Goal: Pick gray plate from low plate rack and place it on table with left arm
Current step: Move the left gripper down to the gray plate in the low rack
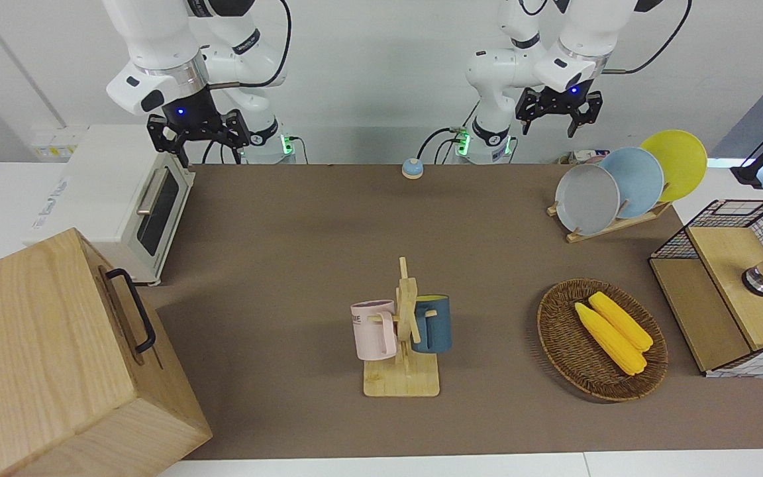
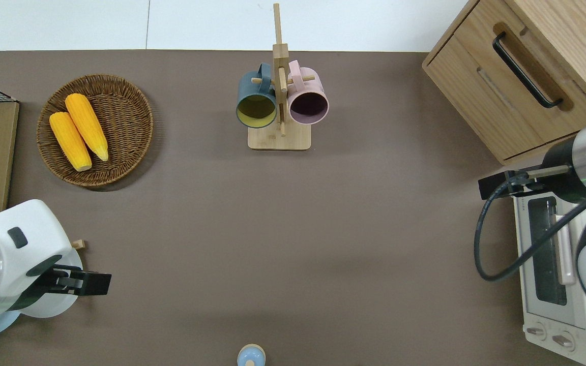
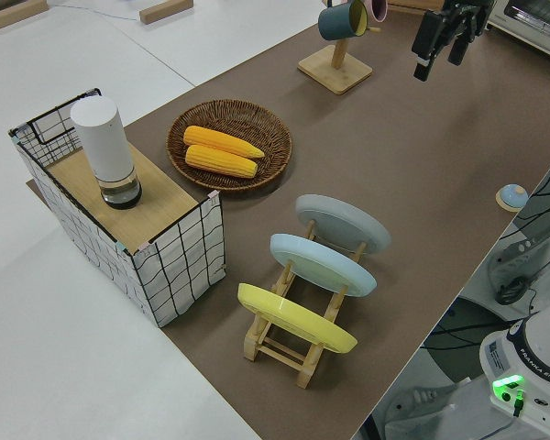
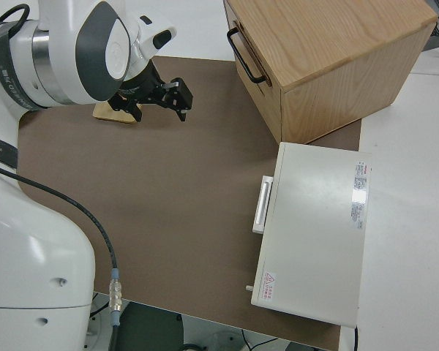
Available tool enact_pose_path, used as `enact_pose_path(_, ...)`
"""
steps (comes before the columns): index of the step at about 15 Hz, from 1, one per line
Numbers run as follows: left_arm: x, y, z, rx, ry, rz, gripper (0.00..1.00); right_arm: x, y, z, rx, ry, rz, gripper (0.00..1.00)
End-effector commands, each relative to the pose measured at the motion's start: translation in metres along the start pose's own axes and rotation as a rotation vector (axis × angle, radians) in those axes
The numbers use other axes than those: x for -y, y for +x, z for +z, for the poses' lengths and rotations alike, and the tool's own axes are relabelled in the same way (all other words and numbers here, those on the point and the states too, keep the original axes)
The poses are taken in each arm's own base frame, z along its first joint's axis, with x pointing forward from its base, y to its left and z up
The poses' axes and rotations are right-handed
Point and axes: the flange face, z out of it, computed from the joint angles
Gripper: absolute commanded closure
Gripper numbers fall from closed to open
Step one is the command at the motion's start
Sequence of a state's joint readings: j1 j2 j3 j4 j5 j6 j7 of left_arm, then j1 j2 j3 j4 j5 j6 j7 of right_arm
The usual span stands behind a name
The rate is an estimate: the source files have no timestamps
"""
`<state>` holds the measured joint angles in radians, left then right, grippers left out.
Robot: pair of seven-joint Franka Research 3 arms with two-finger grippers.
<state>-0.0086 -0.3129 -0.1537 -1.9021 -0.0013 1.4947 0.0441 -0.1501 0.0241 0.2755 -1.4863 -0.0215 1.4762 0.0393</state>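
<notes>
Table: [image 1: 302,265] a wide brown mat with white edges; a broad bare stretch lies mid-table between the robots and the mug stand [image 1: 403,331], which looks like the easiest room for setting a plate down.
Right arm: parked.
Left gripper: [image 1: 559,114] hangs in the air with its fingers spread apart and holding nothing; seen from overhead it is over the gray plate's edge.
Low plate rack: [image 3: 298,353] stands at the left arm's end of the table, close to the robots' edge, with three plates leaning in a row.
Gray plate: [image 1: 587,199] sits in the end slot, the one toward the table's middle; the light blue plate [image 1: 632,182] comes next, and the yellow plate [image 1: 674,164] last.
Key relation: the gray plate lies directly below the left gripper, tilted on edge, its upper rim the likely place to pinch.
Neighbours: the basket [image 1: 554,331] of corn lies farther from the robots than the rack; a wire crate [image 1: 726,225] stands at the table's end.
</notes>
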Motion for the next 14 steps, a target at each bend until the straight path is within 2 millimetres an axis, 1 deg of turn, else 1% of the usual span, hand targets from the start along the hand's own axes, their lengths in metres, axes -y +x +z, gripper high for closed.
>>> enact_pose_path(1, 0.018, -0.003, -0.003, 0.017, -0.032, -0.020, 0.01, -0.002, -0.002, -0.004, 0.004, -0.002, 0.016, 0.017)
enact_pose_path(7, 0.019, -0.001, -0.002, 0.016, -0.032, -0.032, 0.00, -0.001, -0.002, -0.004, 0.004, -0.002, 0.014, 0.017)
enact_pose_path(10, 0.022, -0.003, -0.002, 0.018, -0.027, -0.038, 0.00, -0.002, -0.002, -0.004, 0.004, -0.002, 0.016, 0.017)
enact_pose_path(12, 0.027, -0.007, -0.002, 0.033, 0.014, -0.042, 0.00, -0.002, -0.002, -0.004, 0.003, -0.002, 0.016, 0.017)
enact_pose_path(13, 0.034, -0.009, 0.000, 0.038, 0.017, -0.056, 0.00, -0.002, -0.002, -0.004, 0.004, -0.002, 0.016, 0.017)
enact_pose_path(14, 0.052, -0.013, 0.001, 0.044, 0.010, -0.083, 0.00, -0.001, -0.002, -0.004, 0.004, -0.002, 0.014, 0.017)
